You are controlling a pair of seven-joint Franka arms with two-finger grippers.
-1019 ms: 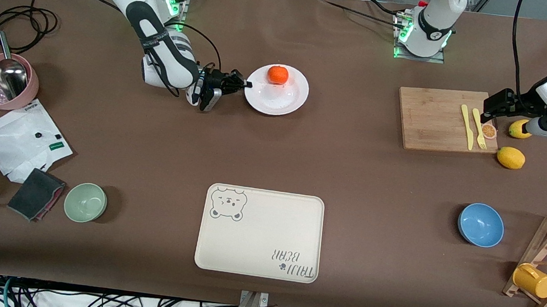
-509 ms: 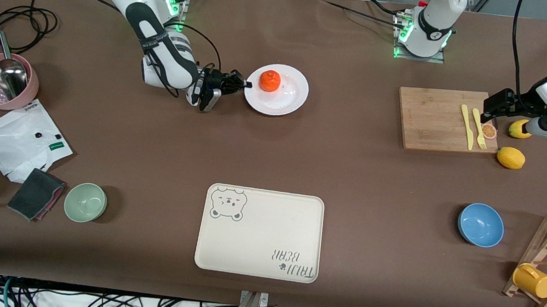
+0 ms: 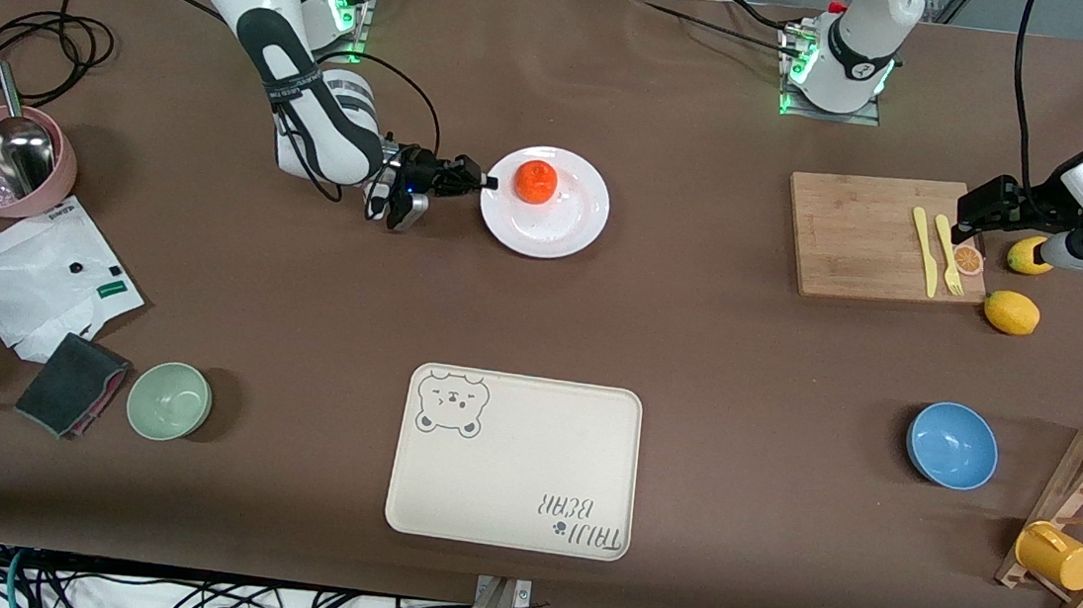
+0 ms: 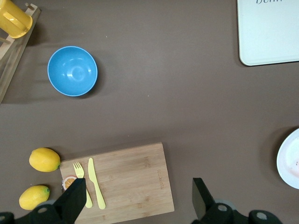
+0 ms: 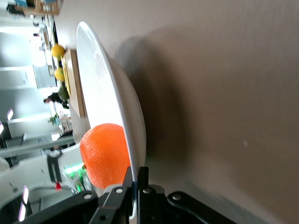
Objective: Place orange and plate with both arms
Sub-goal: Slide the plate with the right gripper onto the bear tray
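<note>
Moved since the earlier frame: the plate (image 3: 545, 203) sits lower in the front view, nearer the front camera, my right gripper (image 3: 486, 180) has come along with it, and the orange (image 3: 535, 181) has rolled across it toward my fingers.

Right gripper: fingers (image 5: 127, 182) pressed together on the plate's rim (image 5: 136, 158) at the edge toward the right arm's end of the table. The right wrist view shows the plate lifted clear of the brown table (image 3: 695, 359), its shadow beneath it.

Orange: on the plate, resting close to the pinched rim; whether it touches the rim I cannot quite tell.

Left gripper (image 4: 138, 198): fingers spread wide, holding nothing, hanging over the cutting board (image 3: 881, 237) at the left arm's end of the table; that arm waits.

On the cutting board: a yellow fork (image 3: 950, 255), a yellow knife (image 3: 925, 252), and an orange slice (image 3: 969, 260) at the board's edge.

Beside the board: two lemons (image 3: 1012, 313).

Tray (image 3: 516, 461): cream, bear print, nearer the front camera than the plate, well apart from it.

Blue bowl (image 3: 952, 445): toward the left arm's end. Green bowl (image 3: 169, 400): toward the right arm's end.
</note>
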